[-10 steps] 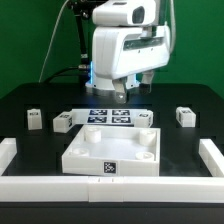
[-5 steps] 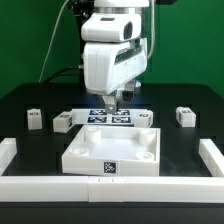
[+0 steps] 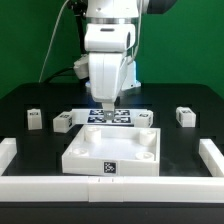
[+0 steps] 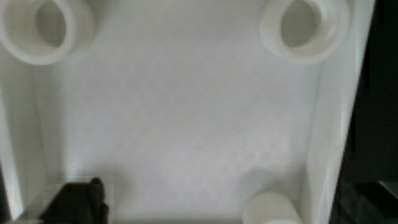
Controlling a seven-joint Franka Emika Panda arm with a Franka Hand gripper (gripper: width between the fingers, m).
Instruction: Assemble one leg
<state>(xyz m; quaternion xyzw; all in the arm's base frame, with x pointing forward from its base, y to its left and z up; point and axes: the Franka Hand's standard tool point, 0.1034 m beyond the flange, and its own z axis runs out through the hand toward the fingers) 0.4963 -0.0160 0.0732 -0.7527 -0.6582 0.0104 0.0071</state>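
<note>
Notably, the nearest leg (image 3: pixel 62 121) is seen to the exterior view's right of the gripper (image 3: pixel 108 113), whose closure cannot be told.

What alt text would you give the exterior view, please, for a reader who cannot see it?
A robot arm points its gripper down over a white square panel on a black table. One small leg lies at the exterior view's left, another leg at its right.
</note>
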